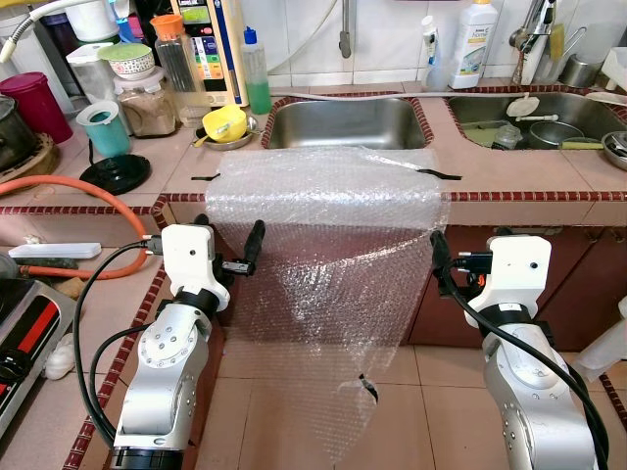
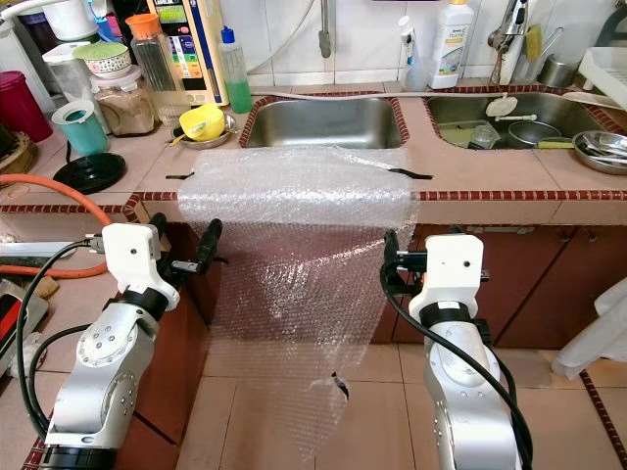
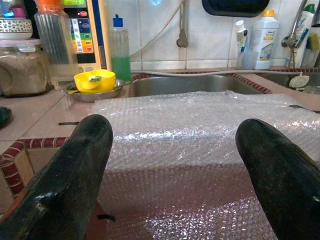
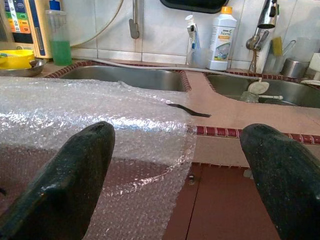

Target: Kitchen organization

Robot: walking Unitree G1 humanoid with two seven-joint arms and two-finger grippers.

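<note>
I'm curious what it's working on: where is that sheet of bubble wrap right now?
The bubble wrap is draped over the counter's front edge, just before the left-hand sink, hanging toward the floor between the left gripper and the right gripper.

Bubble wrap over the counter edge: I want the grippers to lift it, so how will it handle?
The bubble wrap drapes and folds down the cabinet front, so it is probably floppy and will sag between the left gripper and right gripper. Being thin and see-through, it is likely very light. Its glossy surface may slip.
</note>
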